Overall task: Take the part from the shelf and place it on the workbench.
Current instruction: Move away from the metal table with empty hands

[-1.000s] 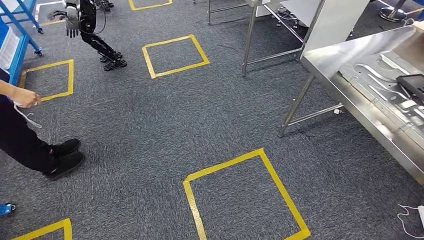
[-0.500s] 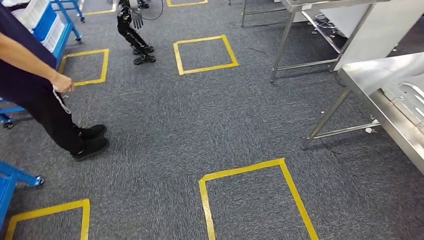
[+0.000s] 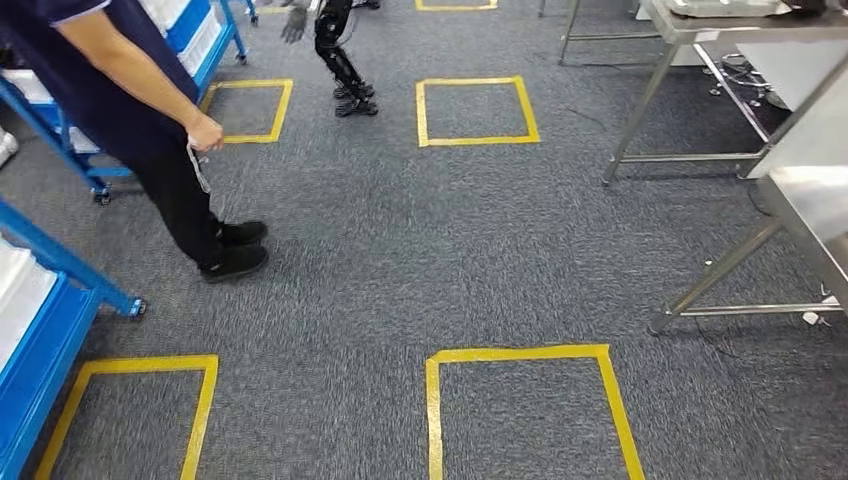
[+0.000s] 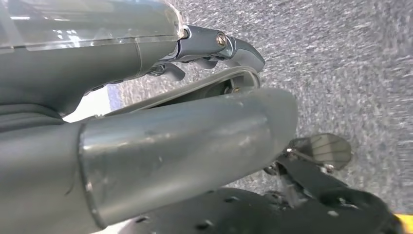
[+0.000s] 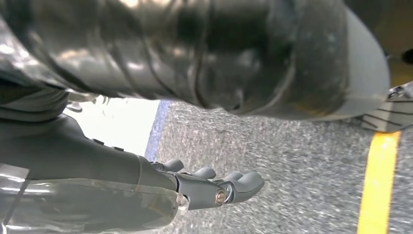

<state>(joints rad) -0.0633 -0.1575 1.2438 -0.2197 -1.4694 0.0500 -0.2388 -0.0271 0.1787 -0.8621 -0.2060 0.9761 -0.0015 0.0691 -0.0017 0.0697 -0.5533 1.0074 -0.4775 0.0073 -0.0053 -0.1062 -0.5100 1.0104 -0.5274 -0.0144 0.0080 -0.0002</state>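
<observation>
**Step in hand:** approach to the shelf; pick not yet begun.

**Left hand** (image 4: 219, 46): hangs at the robot's side over grey carpet, fingers loosely extended and apart from the thumb, holding nothing.

**Right hand** (image 5: 214, 187): hangs likewise, fingers side by side and slightly bent, holding nothing.

**Part:** cannot be picked out. Judged to lie on the blue shelf (image 3: 70, 275), which stands forward of the left hand and out to its side, well apart from both hands. Shape, colour and finish cannot be told from here.

**Workbench** (image 3: 815, 200): steel top on slim legs, forward of the right hand and out to its side.

**Person** (image 3: 140, 100): stands just beside the shelf, on the left hand's side.

**Handling advice:**
- Face the shelf squarely before raising either hand.
- Keep wide of the person.
- Stop close enough that the reach stays short.
- Identify the part on the shelf before reaching.
</observation>
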